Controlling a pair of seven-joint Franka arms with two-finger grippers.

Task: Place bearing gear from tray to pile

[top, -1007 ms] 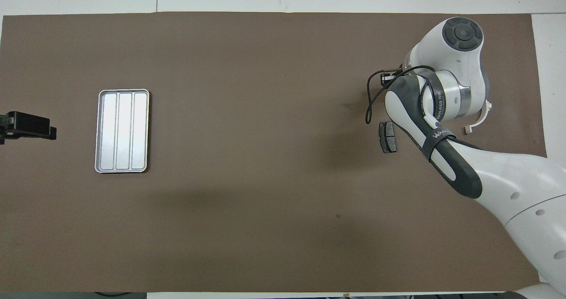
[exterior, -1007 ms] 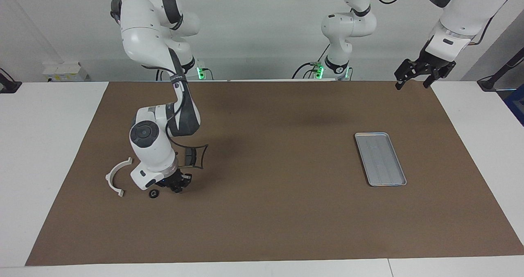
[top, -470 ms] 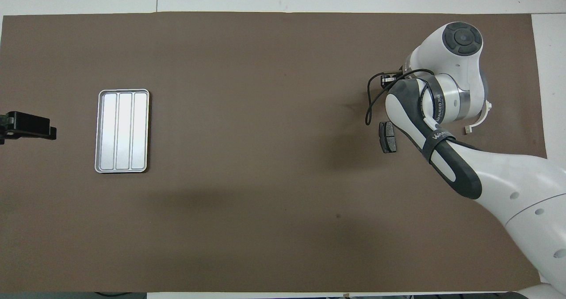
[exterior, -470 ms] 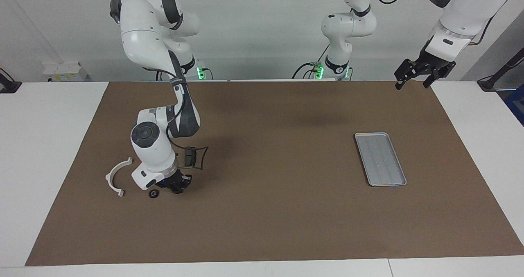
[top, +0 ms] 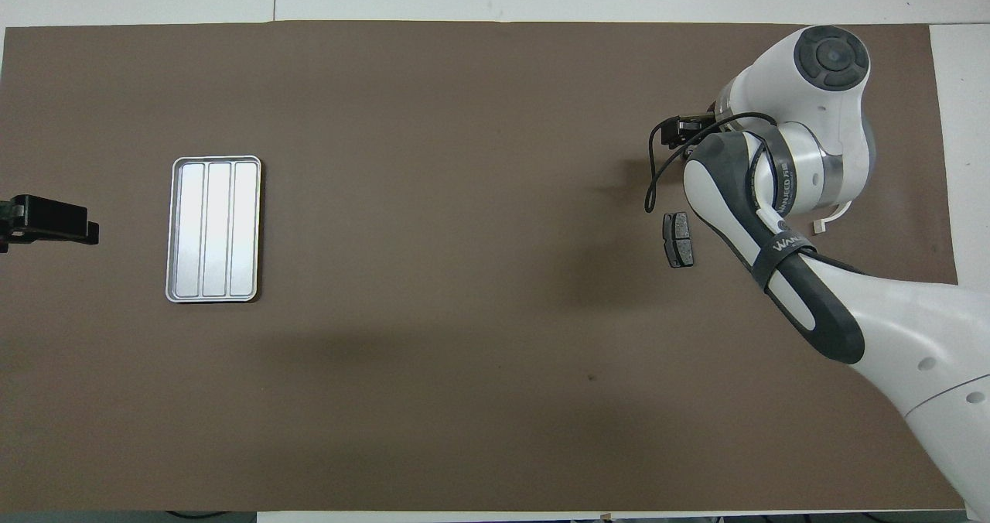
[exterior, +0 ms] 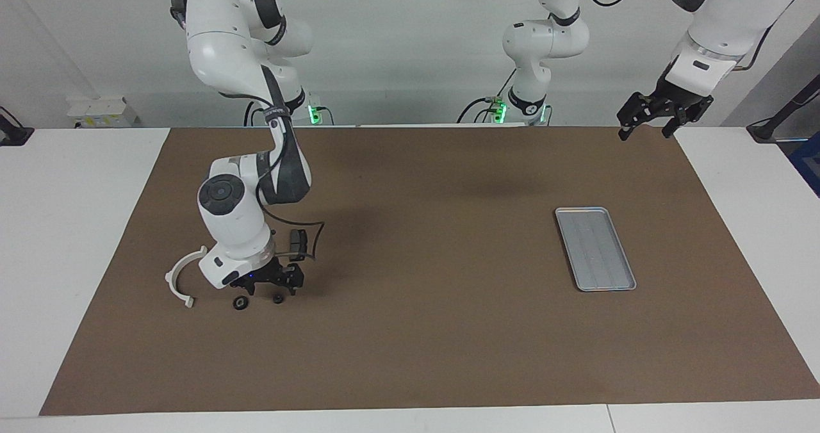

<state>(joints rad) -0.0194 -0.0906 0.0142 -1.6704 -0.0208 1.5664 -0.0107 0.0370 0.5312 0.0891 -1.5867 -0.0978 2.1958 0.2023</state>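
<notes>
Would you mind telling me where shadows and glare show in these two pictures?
Overhead view: the tray glares bright silver, and broad soft shadows cross the brown mat. Facing view: the same tray looks dull grey, and a soft shadow lies on the mat beside the right gripper.

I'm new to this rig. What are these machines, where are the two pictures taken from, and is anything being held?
Two white robot arms work at a table. One picture faces them from across it; the other looks down from above their end. The right gripper hangs open just above two small black gears beside a white plastic arc and a dark pad, holding nothing. The left gripper waits open in the air near its own end, above the table edge. The silver tray lies empty toward that end.
</notes>
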